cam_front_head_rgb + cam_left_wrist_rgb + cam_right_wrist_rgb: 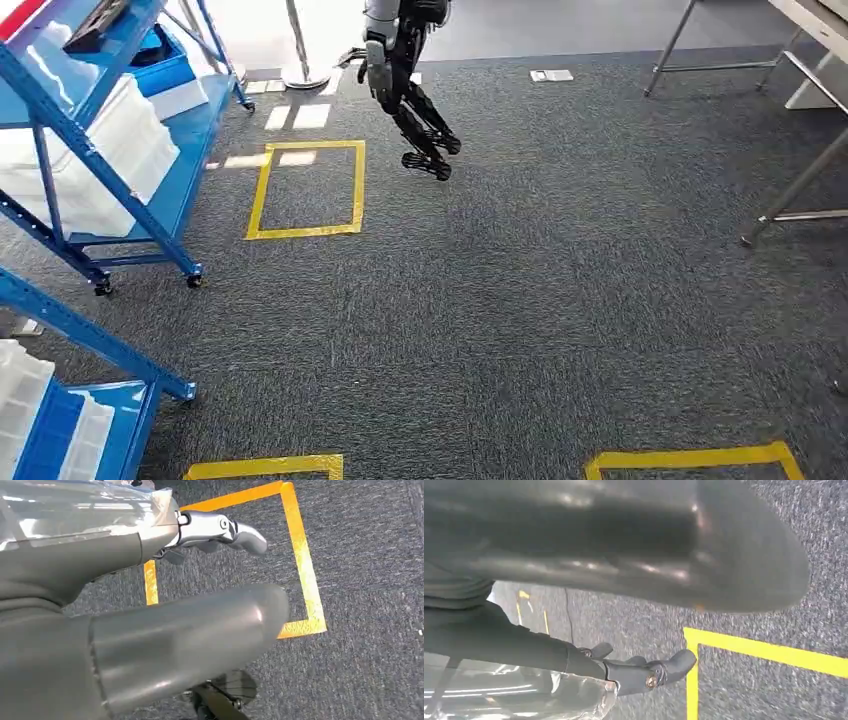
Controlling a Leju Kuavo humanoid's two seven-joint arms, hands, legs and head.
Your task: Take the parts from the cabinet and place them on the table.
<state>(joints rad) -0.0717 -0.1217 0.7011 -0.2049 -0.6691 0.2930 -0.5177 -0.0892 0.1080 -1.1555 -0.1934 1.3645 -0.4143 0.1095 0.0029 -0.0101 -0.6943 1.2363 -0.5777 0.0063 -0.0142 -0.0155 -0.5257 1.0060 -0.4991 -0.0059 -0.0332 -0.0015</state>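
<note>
A clear, shiny plastic covering wraps my left hand above the carpet. One silver finger [220,530] reaches out past the covering's edge, and the thick grey thumb lies nearer the camera. The same kind of clear plastic [514,695] covers my right hand [624,550], whose dark fingers [649,672] stretch out beside it. The blue cabinet rack [60,120] with white bins [110,150] stands at the left of the head view.
A second blue rack [90,340] is at the lower left. Yellow tape squares [305,190] mark the grey carpet, with more tape [690,458] at the near edge. Another robot [410,90] stands ahead. Metal table legs [790,190] are at the right.
</note>
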